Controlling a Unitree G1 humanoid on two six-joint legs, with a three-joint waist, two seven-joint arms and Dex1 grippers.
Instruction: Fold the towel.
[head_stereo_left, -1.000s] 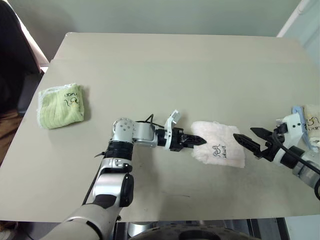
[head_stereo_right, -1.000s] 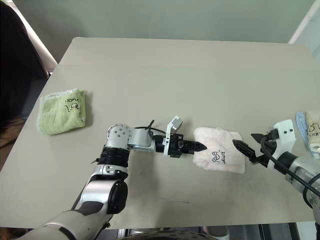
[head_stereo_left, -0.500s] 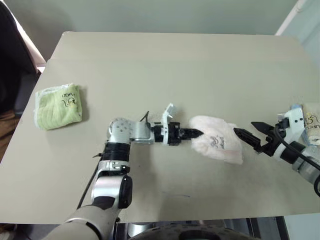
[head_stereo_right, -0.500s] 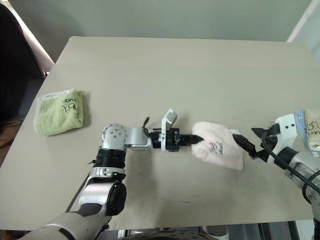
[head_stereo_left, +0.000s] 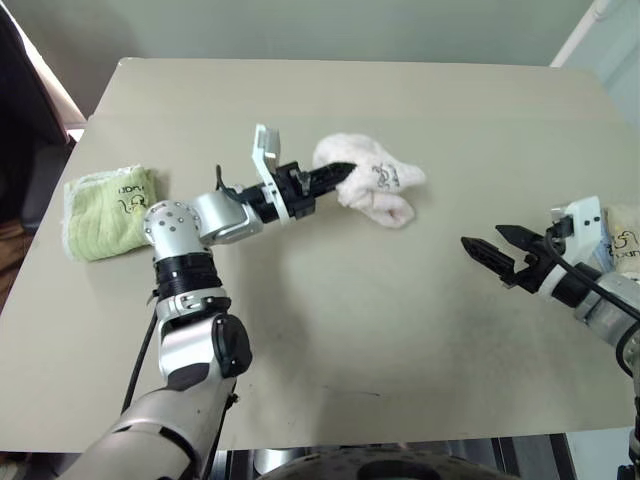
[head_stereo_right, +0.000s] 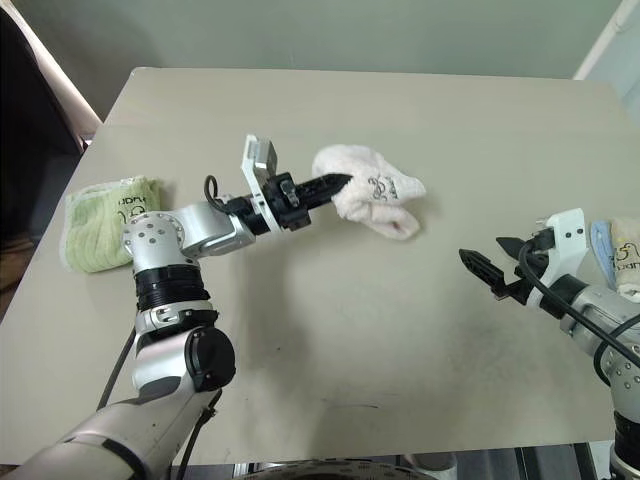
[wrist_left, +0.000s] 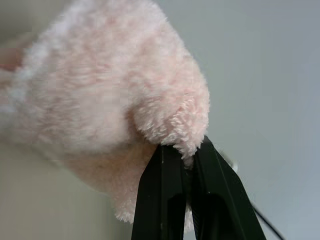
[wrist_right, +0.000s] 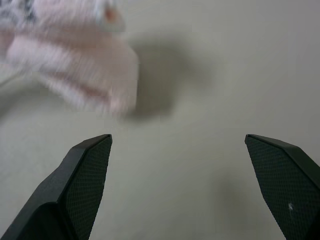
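Observation:
The pale pink towel (head_stereo_left: 375, 187) hangs bunched in the air above the middle of the table, its dark logo facing up. My left gripper (head_stereo_left: 338, 175) is shut on the towel's left edge; the left wrist view shows both black fingers (wrist_left: 165, 200) pinching a fluffy corner of the towel (wrist_left: 110, 100). My right gripper (head_stereo_left: 498, 248) stands open near the table's right side, a good way right of and nearer than the towel, with nothing between its fingers (wrist_right: 85, 175). The lifted towel (wrist_right: 75, 65) and its shadow lie ahead of that gripper in the right wrist view.
A lime-green folded towel (head_stereo_left: 105, 208) lies at the table's left edge. A beige folded towel (head_stereo_left: 626, 243) with a blue one under it sits at the right edge, just behind my right arm. The beige table (head_stereo_left: 350, 340) is bare in front.
My left gripper has lifted the pink towel off the table and carried it up, back and to the left. The right gripper has stayed open and hardly moved.

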